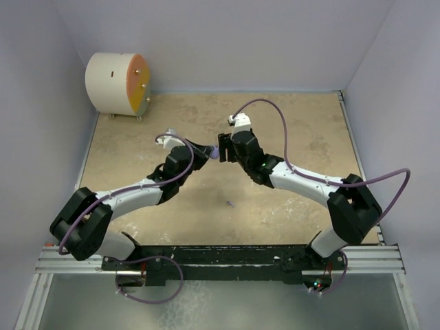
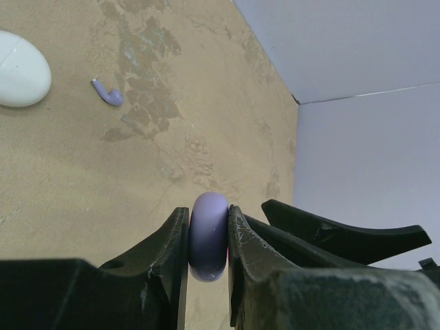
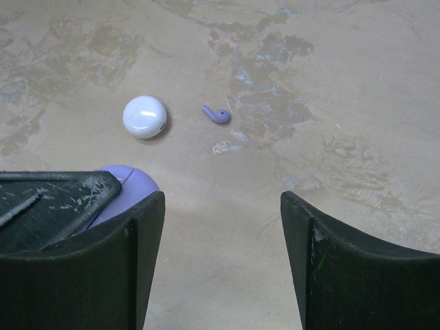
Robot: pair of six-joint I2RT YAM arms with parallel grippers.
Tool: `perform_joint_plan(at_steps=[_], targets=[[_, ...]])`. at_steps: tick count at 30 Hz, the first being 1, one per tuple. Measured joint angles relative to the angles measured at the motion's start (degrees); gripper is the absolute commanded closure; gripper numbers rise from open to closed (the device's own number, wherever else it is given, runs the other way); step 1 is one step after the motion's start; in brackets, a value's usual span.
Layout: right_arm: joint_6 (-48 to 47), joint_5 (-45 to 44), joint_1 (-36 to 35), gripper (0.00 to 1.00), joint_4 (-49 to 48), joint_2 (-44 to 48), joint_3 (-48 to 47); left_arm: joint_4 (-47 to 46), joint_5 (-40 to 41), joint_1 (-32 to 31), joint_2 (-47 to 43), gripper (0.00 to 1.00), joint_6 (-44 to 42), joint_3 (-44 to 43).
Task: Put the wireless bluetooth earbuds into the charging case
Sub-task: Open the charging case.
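A lilac-purple charging case (image 2: 208,237) stands on edge between the fingers of my left gripper (image 2: 208,214), which is shut on it above the table. In the top view the left gripper (image 1: 205,150) and right gripper (image 1: 223,148) meet tip to tip at mid-table, with the case (image 1: 214,155) between them. My right gripper (image 3: 223,230) is open and holds nothing; the purple case (image 3: 125,187) shows just beyond its left finger. Two lilac earbuds lie on the table (image 1: 229,203). One also shows in the left wrist view (image 2: 108,93).
A white closed case (image 3: 144,116) lies on the table near one lilac earbud, and shows at the left wrist view's edge (image 2: 20,69). A white drum with an orange face (image 1: 117,84) stands in the back left corner. Pale walls (image 1: 385,75) enclose the table.
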State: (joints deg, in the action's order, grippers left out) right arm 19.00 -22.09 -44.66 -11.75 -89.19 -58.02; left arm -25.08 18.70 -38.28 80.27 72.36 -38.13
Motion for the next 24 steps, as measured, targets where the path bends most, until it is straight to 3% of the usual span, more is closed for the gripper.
perform_joint_plan(at_steps=[24], targets=[[-0.4, -1.2, 0.1, 0.29, 2.0, -6.9, -3.2, 2.4, -0.3, -0.1, 2.5, 1.0, -1.6, -2.2]])
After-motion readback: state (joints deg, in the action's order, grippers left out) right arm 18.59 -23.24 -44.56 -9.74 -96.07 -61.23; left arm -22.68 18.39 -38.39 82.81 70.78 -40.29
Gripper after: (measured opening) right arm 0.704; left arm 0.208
